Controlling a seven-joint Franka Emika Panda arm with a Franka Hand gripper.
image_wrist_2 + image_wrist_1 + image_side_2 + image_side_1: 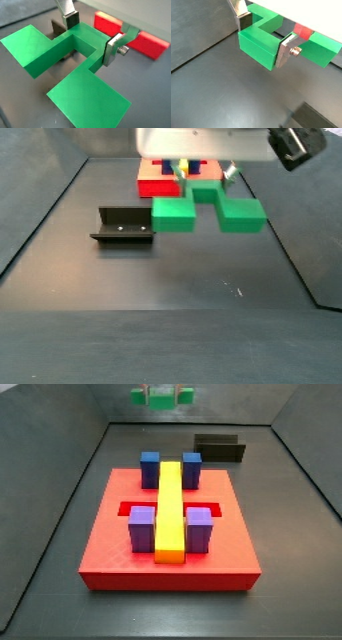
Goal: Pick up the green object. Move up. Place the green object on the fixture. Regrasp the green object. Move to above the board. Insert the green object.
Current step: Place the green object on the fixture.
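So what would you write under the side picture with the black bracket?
Gripper holds the green object in the air, beside and above the fixture, board behind.

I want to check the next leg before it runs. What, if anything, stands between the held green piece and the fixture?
Nothing visible. The gripper holds the green object in the air, clear of the floor. The fixture stands beside and below it with only bare dark floor between them; the board lies behind, out of that path.

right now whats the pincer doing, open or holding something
Pincer: shut on the green object, held in the air beside the fixture, short of the board.
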